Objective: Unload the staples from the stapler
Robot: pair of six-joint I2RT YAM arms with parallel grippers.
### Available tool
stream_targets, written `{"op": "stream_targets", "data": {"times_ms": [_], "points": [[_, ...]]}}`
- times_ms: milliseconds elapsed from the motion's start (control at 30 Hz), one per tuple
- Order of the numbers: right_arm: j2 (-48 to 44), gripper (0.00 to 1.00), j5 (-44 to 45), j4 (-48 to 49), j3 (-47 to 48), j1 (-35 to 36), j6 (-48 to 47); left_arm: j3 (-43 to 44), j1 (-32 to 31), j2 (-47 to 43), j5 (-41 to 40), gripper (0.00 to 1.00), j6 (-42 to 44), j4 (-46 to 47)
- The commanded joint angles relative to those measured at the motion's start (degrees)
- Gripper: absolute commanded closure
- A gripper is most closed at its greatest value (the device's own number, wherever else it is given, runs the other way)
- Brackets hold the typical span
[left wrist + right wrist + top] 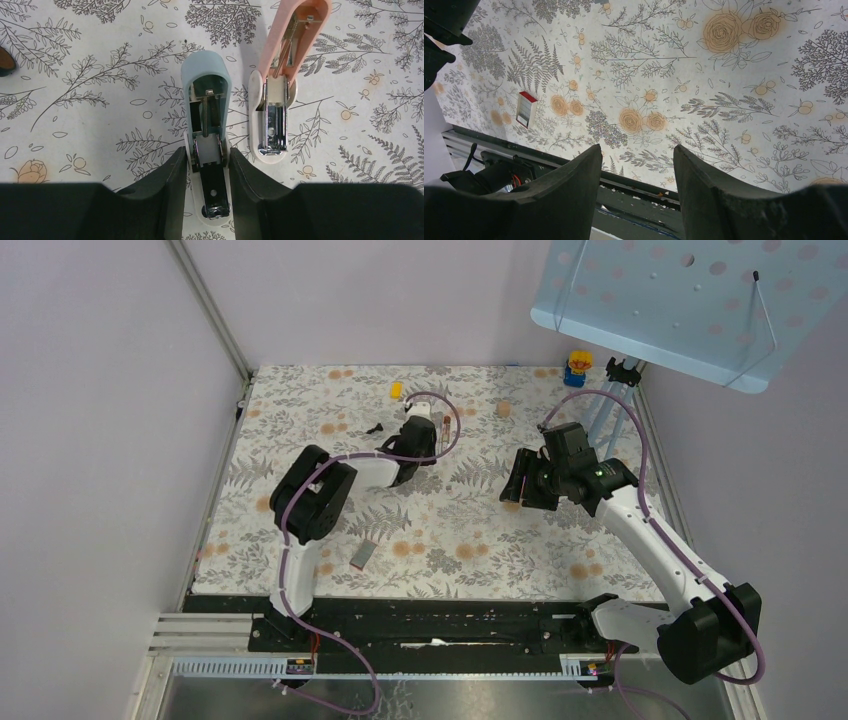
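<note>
- Left gripper point(207, 156) grasps the opened blue stapler point(205, 75) at its hinge, a finger against each side.
- Right gripper point(638, 165) is released, jaws apart, empty above the floral mat point(724, 100).

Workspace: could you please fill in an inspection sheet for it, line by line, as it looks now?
Surface: floral cloth, flat.
Job's things: blue stapler and pink stapler, side by side, both hinged open.
Clutter: small box, yellow piece, toy.
Grippers: left gripper, jaws shut on blue stapler; right gripper, jaws open, empty.
Cables: purple cables along both arms.
Surroundings: pale walls; blue pegboard above far right corner.
</note>
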Motion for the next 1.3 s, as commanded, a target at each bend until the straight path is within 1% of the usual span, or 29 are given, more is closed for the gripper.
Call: {"op": "stream_targets", "data": {"times_ms": [0,167,467,600,700,900,1133,1267], "points": [[-0.5,0.38,0.0,0.6,-0.3,-0.2,-1.0,4.3,0.7,2.8,-0.5,0.77,0.5,-5.1],[-1.0,0.38,0.3,0.2,-0.4,-0.3,-1.2,10.0,2.0,6.0,2.1,0.79,0.4,-9.3],[-1.7,0.38,0.1,0.2,-0.6,-0.3,-1.2,14.0,2.2,8.0,1.9,0.78,0.2,-12.6],[-1.8,0.38,0.2,0.2,-0.8,-0.3,-1.3,15.1,2.2,8.2,2.1,0.7,0.5,-12.9],[-2.0,0.38,0.3,-0.1,-0.8,-0.3,-1.4,14.5,2.2,7.4,2.2,0.61,0.2,-12.7],[-2.2,0.38,0.7,0.0,-0.6,-0.3,-1.3,10.3,2.2,3.0,2.3,0.48,-0.6,-10.2],[-2.1,0.38,1.2,0.2,-0.1,-0.3,-1.1,7.4,1.9,-5.1,2.4,0.44,-1.8,-9.7],[-1.9,0.38,1.4,0.5,0.8,-0.2,-0.5,5.0,1.6,-11.8,2.6,0.43,-3.0,-9.8]]}}
